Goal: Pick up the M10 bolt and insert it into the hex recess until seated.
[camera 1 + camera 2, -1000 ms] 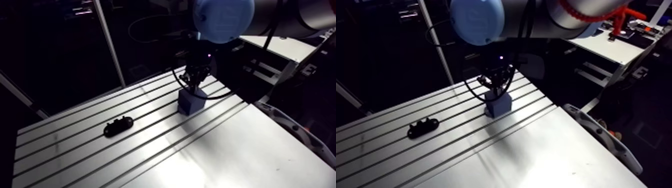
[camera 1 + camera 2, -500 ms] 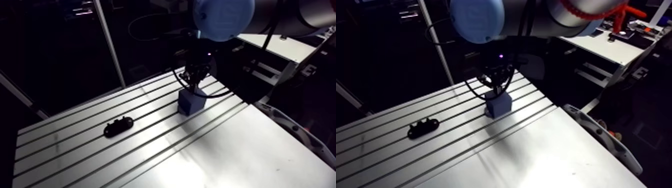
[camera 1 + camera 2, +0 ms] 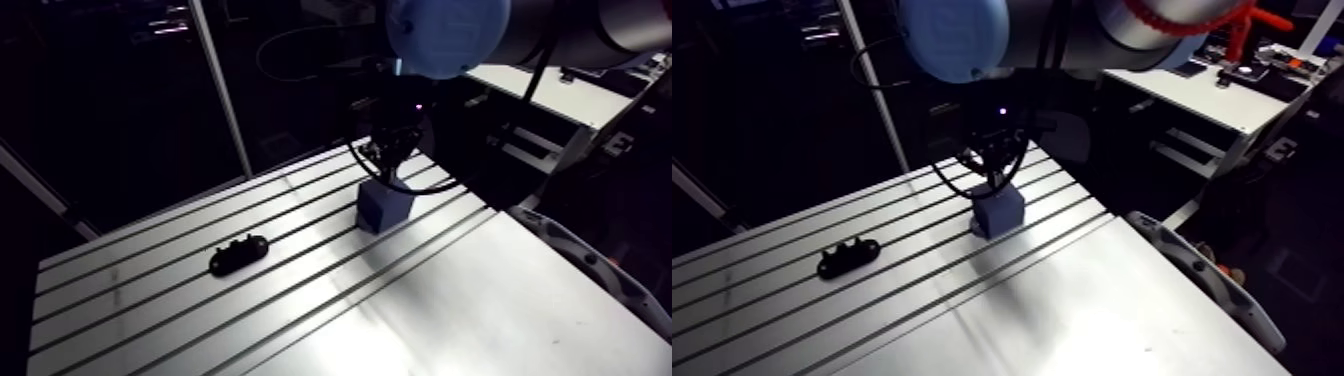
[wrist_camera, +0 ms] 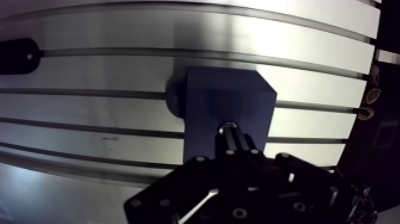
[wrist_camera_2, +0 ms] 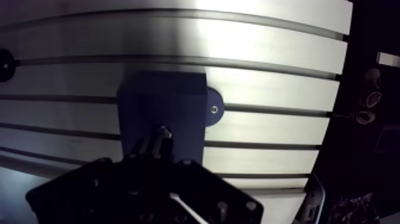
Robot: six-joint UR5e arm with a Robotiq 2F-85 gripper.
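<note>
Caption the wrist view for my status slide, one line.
Gripper shut on the M10 bolt at the blue block on the slotted table.

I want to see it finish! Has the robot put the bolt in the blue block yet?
Done: the bolt is picked up, pinched in the pincer. In hand: it is in the recess in the top of the blue block. Left: letting go of it and moving away; the recess is hidden, so I cannot tell how deep it is.

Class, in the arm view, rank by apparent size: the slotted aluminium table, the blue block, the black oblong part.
1. slotted aluminium table
2. blue block
3. black oblong part, about as long but flatter
</note>
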